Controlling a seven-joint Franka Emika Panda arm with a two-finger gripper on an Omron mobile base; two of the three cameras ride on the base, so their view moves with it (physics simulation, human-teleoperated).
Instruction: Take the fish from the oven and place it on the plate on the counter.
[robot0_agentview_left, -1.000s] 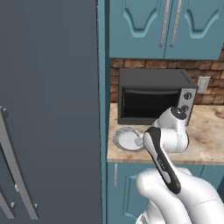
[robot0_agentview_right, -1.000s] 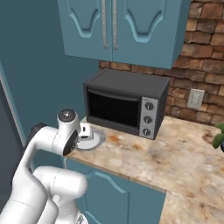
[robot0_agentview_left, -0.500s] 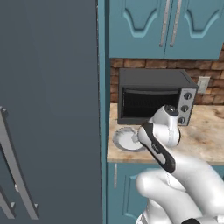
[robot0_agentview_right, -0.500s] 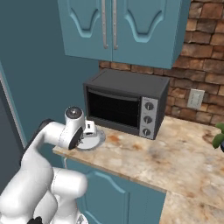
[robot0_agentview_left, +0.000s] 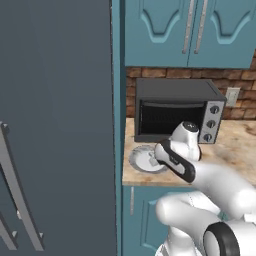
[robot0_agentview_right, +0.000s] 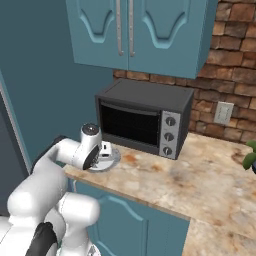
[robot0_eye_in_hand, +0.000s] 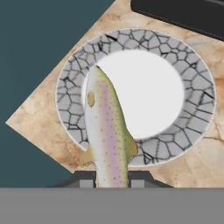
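Observation:
In the hand view the fish (robot0_eye_in_hand: 107, 131), pale with a pink stripe and olive edge, hangs tail-first from my gripper (robot0_eye_in_hand: 111, 178), which is shut on it. Its head reaches over the left rim of the plate (robot0_eye_in_hand: 197, 96), a round plate with a white centre and a crackled grey rim. The plate (robot0_agentview_left: 140, 159) lies on the counter (robot0_agentview_left: 235, 145) near its left front corner, in front of the toaster oven. My gripper (robot0_agentview_left: 156, 158) hovers just above it, and from the right base view the gripper (robot0_agentview_right: 105, 152) is over the plate (robot0_agentview_right: 112, 161). The oven is in view.
A dark toaster oven (robot0_agentview_left: 175, 110) stands right behind the plate against the brick wall. A tall grey panel (robot0_agentview_left: 55, 125) with bar handles rises left of the counter. Teal wall cabinets (robot0_agentview_right: 135, 30) hang above. The counter (robot0_agentview_right: 200, 175) stretches free to the right.
The hand with the fish has moved a little left and down, closer over the plate. The grip has not changed.

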